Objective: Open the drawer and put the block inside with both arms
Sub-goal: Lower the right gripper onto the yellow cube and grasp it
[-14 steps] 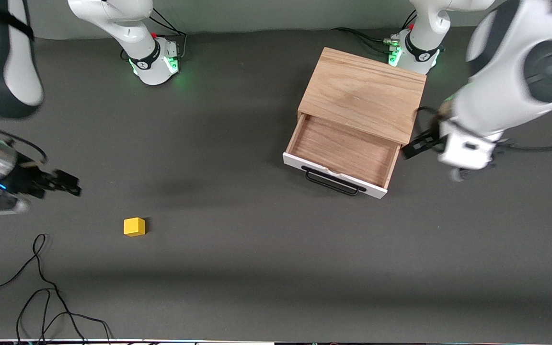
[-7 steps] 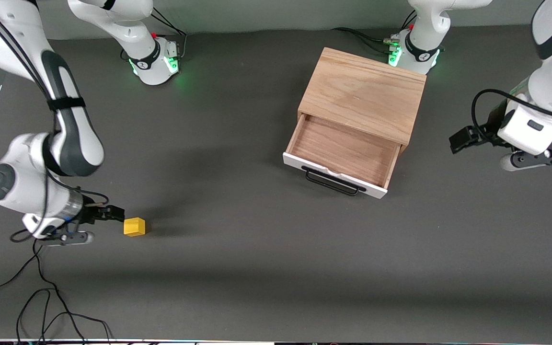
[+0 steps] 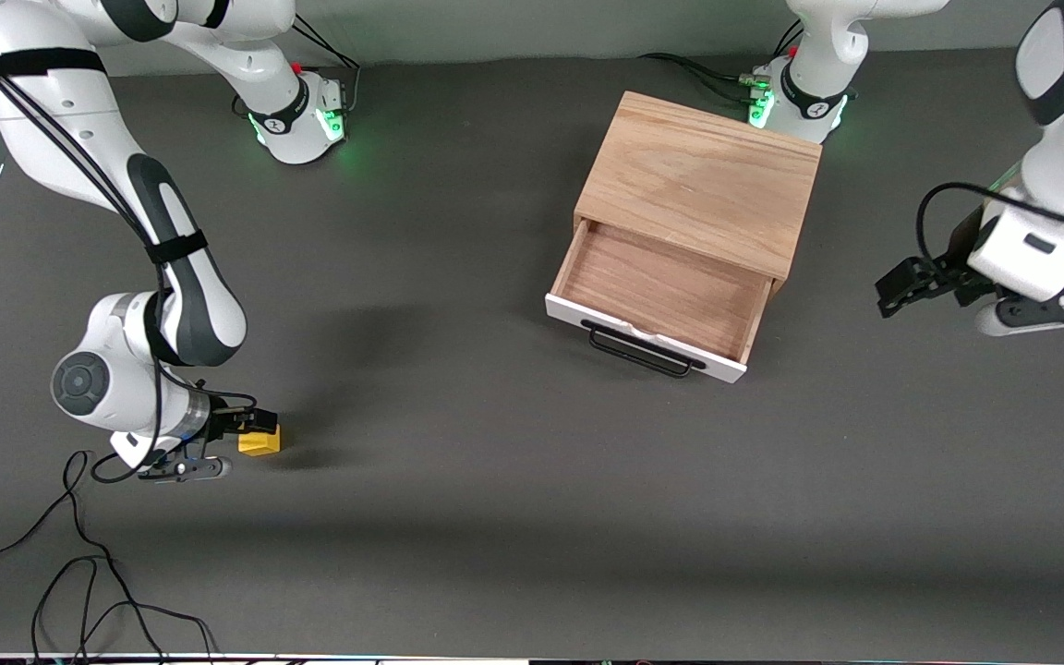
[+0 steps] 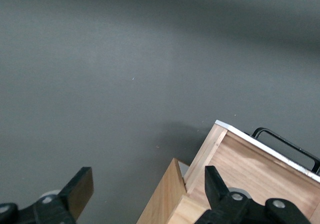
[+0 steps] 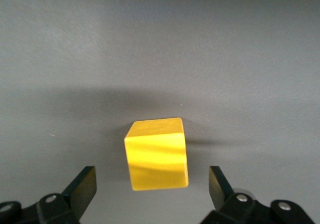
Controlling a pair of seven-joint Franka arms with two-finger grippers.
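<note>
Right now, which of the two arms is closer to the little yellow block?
The right. Its gripper hangs right over the block, fingers open on either side. The left gripper waits beside the drawer, at the left arm's end of the table.

Drawer (image 3: 657, 297) pulled out, nothing above it, cabinet (image 3: 700, 180) top covers only its back. Bare tabletop (image 3: 458, 397) between block (image 3: 261, 442) and drawer; loose cable (image 3: 79, 573) near front edge.

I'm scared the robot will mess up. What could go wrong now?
The right gripper is open over the block, which sits a bit off-centre between its fingers; closing might nudge or twist it. The drawer is open but lies toward the left arm's end, so the carry is long. The left gripper hangs open beside the cabinet and could get in the way.
</note>
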